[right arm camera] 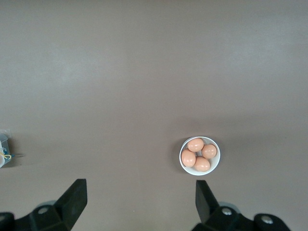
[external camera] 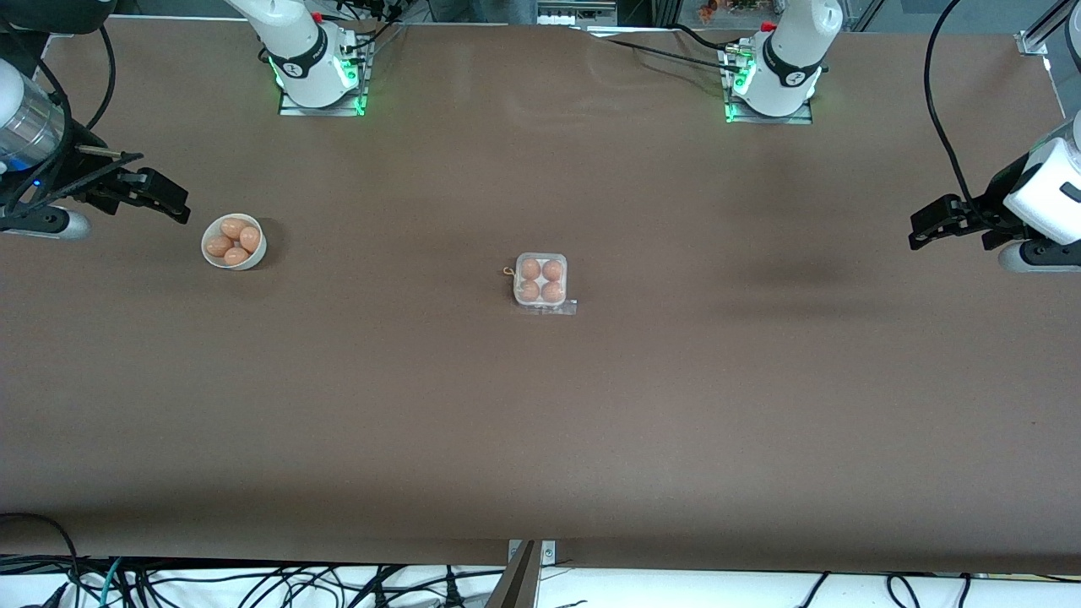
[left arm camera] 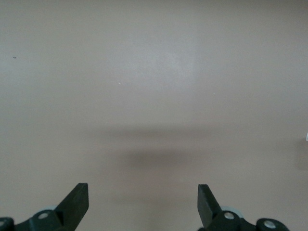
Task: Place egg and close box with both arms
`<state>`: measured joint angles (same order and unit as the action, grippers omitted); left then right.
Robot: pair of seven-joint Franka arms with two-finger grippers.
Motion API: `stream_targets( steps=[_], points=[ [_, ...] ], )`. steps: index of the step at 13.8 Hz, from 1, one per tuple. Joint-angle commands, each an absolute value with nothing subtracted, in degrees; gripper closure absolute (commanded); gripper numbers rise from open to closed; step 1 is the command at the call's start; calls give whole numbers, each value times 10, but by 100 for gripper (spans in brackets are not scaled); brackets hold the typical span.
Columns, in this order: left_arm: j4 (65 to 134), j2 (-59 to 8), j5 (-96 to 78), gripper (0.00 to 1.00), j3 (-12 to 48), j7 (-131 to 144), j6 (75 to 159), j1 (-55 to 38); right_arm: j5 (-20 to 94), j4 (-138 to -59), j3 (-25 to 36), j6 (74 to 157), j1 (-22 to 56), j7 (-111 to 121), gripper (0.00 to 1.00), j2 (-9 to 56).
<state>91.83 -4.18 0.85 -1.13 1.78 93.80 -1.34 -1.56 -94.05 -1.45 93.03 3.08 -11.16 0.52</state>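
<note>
R black two-finger gripper (external camera: pixel 173 203): jaws wide, empty, hangs over table beside round white bowl (external camera: pixel 234 242) holding four brown eggs (right arm camera: pixel 198 155). L black gripper (external camera: pixel 929 230): wide open, empty, over bare tabletop at L arm's end.

Small square white egg carton w/ clear plastic lid (external camera: pixel 540 281) sits mid-table, four eggs seen in cells. Judged: eggs light, smooth, fragile, so grip gently across middle; lid thin, flexy, push near free edge. Brown table (external camera: pixel 540 422): nothing blocks.

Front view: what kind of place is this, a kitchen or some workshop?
Probably a robotics lab, not a kitchen. Two white robot arms are bolted to a long brown table, loose black cables trail along its edge, and only a small clear-lidded four-egg carton and a round white bowl of eggs sit out.
</note>
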Motion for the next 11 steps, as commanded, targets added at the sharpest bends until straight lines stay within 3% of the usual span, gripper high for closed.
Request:
stream_targets(
  steps=[1, 11],
  points=[
    [928, -42, 2, 0, -11, 41, 949, -27, -14, -938, -18, 925, 27, -109, 0, 2],
    [943, -56, 2, 0, -12, 41, 979, -13, -14, -938, -18, 925, 29, -109, 0, 2]
  ],
)
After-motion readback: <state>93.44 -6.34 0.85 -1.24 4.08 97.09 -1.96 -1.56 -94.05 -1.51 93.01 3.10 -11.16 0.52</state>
